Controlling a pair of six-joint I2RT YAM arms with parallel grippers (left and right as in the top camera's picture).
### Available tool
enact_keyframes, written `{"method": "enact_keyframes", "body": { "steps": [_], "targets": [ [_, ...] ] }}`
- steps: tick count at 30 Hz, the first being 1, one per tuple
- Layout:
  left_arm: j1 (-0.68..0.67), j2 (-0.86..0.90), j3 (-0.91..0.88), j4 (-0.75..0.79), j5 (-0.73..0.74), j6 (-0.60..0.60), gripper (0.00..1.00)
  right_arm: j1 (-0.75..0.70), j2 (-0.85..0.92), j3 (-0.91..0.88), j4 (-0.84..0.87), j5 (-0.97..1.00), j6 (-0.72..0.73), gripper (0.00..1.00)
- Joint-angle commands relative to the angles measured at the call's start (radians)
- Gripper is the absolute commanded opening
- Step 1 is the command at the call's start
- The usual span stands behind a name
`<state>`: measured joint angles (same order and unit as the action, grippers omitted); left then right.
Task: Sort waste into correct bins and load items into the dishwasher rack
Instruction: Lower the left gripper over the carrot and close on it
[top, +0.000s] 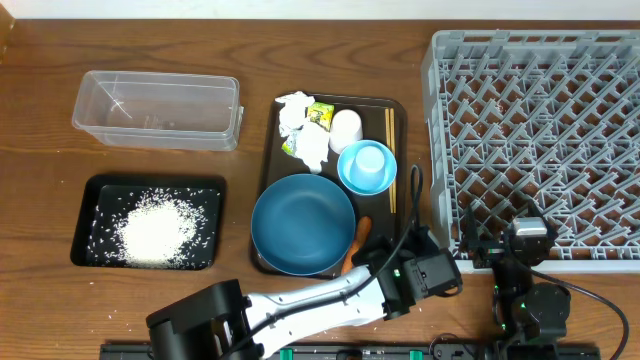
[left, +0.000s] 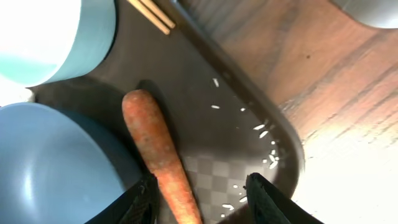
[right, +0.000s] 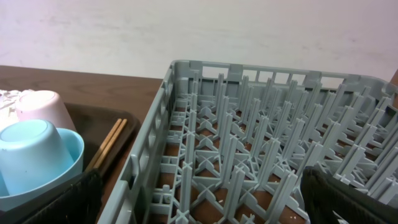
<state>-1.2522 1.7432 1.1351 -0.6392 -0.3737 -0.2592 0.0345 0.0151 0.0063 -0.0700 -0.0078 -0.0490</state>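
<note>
**Carrot lying between loose fingers, rack waiting bare**

Carrot (left: 155, 149) is lying on the dark serving tray (left: 193, 93), just beside the dark-blue plate (top: 303, 224). The left hand (left: 202, 196) is straddling its end with fingers part-spread. One finger is standing clear of it, so nothing is being gripped.

By my judgement the sorting is only beginning. White rice (top: 150, 235) is sitting heaped in the black tray (top: 90, 188), while the clear container (top: 155, 110) is holding nothing. Napkins (top: 300, 125) and the wrapper (top: 320, 115) are waiting at the serving tray's far end.

0 of the 5 items are standing in the rack (top: 535, 120). The bowl (top: 350, 178) cradling the small cup (top: 370, 160), the pink cup (top: 345, 128) and the 2 chopsticks (top: 391, 165) are all resting on the serving tray.

The right hand (right: 199, 202) is hanging wide apart and empty at the rack's near edge.

Everything is resting on a brown wood-grain surface (top: 40, 150), and a pale plain wall (right: 186, 31) is showing behind.
</note>
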Motion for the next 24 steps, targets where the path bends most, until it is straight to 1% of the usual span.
{"method": "enact_keyframes", "body": {
  "steps": [1,4,6,12,17,21,24],
  "targets": [
    [0.022,0.000,0.027,0.010,-0.028,-0.015,0.51,0.008,-0.002,-0.001,-0.004,0.000,-0.012,0.99],
    [0.060,0.010,0.027,0.030,-0.027,-0.015,0.55,0.008,-0.002,-0.001,-0.004,0.000,-0.012,0.99],
    [0.089,0.015,0.027,0.038,-0.015,-0.014,0.55,0.008,-0.002,-0.001,-0.004,0.000,-0.012,0.99],
    [0.211,0.016,0.027,0.049,0.124,-0.013,0.55,0.008,-0.002,-0.001,-0.004,0.000,-0.012,0.99],
    [0.275,0.016,0.027,0.070,0.267,0.043,0.55,0.008,-0.002,-0.001,-0.005,0.000,-0.012,0.99],
    [0.273,0.016,0.027,0.080,0.265,0.076,0.55,0.008,-0.002,-0.001,-0.004,0.000,-0.012,0.99],
    [0.262,0.015,0.027,0.082,0.237,0.076,0.55,0.008,-0.002,-0.001,-0.004,0.000,-0.012,0.99]
  ]
}}
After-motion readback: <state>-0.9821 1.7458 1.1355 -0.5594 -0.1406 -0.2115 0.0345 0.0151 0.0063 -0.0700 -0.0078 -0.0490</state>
